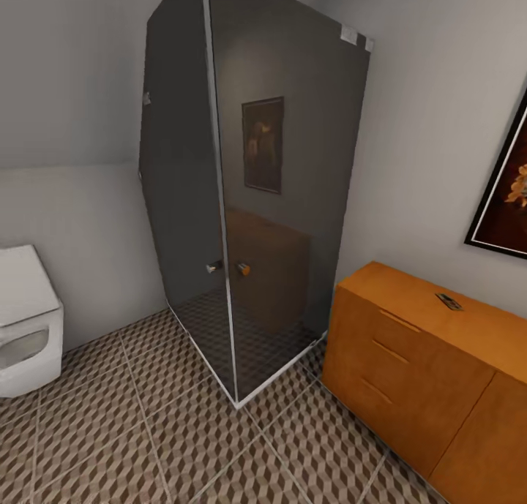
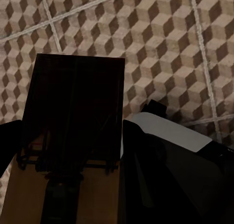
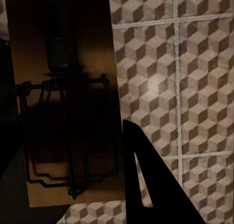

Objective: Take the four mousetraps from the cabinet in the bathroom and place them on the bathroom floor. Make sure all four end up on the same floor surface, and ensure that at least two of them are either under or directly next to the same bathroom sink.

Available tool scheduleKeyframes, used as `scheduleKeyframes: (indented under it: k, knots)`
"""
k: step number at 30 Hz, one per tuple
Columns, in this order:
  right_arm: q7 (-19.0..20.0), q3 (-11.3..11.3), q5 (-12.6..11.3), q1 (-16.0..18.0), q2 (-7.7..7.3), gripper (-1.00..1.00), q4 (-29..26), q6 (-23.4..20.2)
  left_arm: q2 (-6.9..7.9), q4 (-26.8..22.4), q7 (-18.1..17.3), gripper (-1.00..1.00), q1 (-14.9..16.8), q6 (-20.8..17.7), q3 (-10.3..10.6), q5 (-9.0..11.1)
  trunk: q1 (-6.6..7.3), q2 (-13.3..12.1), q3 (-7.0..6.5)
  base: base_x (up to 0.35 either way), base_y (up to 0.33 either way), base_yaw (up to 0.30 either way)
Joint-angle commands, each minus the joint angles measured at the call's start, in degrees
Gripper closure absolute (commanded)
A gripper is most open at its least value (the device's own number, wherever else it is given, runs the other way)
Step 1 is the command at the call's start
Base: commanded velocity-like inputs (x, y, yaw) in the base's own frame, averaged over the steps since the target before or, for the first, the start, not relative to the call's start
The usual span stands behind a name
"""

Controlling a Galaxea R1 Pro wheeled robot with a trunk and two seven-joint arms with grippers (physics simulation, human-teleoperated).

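Each gripper clamps a flat wooden mousetrap (image 3: pixel 63 102) over cube-patterned floor (image 3: pixel 195 87).

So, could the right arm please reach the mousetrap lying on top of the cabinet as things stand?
Probably not yet: nothing stands over the mousetrap on the cabinet top, but the right arm's fingers seem to be holding another mousetrap.

Dim, soft renders; wrist views darkly shadowed, slightly blurred.
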State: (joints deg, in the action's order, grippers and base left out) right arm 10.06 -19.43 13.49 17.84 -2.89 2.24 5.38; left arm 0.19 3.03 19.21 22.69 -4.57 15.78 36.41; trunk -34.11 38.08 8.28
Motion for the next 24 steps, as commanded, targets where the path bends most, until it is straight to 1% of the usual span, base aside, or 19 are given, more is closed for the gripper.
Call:
scheduleKeyframes:
  k: [1,17,24]
  knots:
    - [0.05,0.09,0.38,0.09,-0.01,1.0,0.21,0.42,-0.02,0.05,0.13,1.0,0.07,-0.35,0.48,0.05,-0.02,0.08,0.02,0.0,0.0,0.211]
    - [0.13,0.09,0.28,0.09,-0.01,1.0,0.18,0.28,-0.02,0.05,0.13,1.0,0.07,-0.35,0.48,0.05,-0.02,0.08,-1.08,0.0,0.0,0.206]
    - [0.28,0.09,0.14,0.09,0.06,1.0,0.2,-0.01,-0.02,0.05,0.13,1.0,0.07,-0.35,0.48,0.03,-0.02,0.08,-1.13,0.0,0.0,0.044]
